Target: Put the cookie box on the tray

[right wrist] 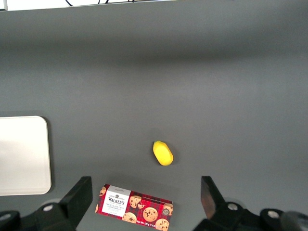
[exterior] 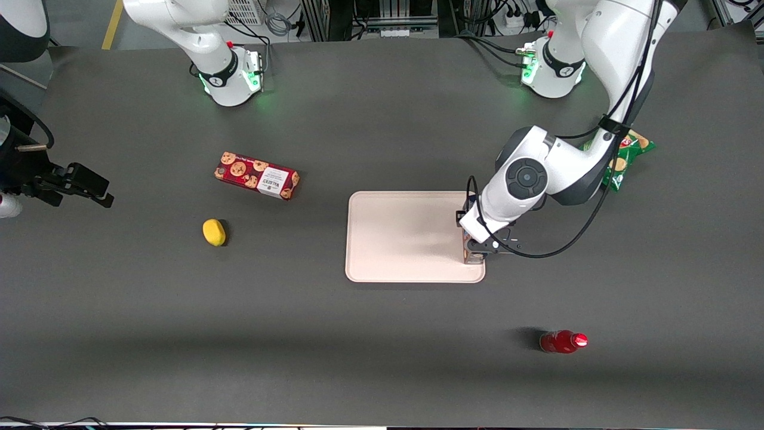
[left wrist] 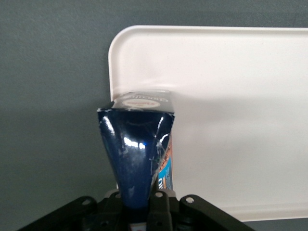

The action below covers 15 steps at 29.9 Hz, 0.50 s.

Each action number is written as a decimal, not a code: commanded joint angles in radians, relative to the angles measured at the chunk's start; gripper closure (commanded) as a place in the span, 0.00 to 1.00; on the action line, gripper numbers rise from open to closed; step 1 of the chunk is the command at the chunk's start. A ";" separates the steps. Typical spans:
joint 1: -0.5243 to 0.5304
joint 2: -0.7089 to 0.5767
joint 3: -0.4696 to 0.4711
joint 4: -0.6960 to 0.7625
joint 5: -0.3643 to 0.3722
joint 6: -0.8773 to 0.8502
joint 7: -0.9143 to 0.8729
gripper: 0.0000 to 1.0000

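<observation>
Our left gripper [left wrist: 139, 204] is closed on the cookie box [left wrist: 137, 154], pinching the navy carton at its upper end so that the box hangs straight down from the fingers, its long axis running away from the wrist toward the table. In the front view the gripper [exterior: 486, 242] sits over the tray's edge at the working arm's end, near the corner closer to the front camera, and only a sliver of the cookie box [exterior: 471, 255] shows beneath it.

The relation that matters is box against rim. From the wrist we see the carton's lower end, with its round logo, lined up right at the tray [left wrist: 231, 96] rim: part of it appears over the pale surface, part over the dark table [left wrist: 48, 96]. We cannot tell whether the box touches the tray or hovers above it.

We judge that the coming move calls for letting go of the box here, at the tray's edge, and drawing back, though it may catch the low rim and tip outward.
</observation>
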 commanded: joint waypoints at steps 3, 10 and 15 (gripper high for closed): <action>0.003 -0.044 -0.003 0.136 0.014 -0.212 -0.015 0.00; 0.006 -0.144 0.006 0.291 -0.034 -0.481 -0.012 0.00; 0.012 -0.218 0.069 0.455 -0.072 -0.710 0.121 0.00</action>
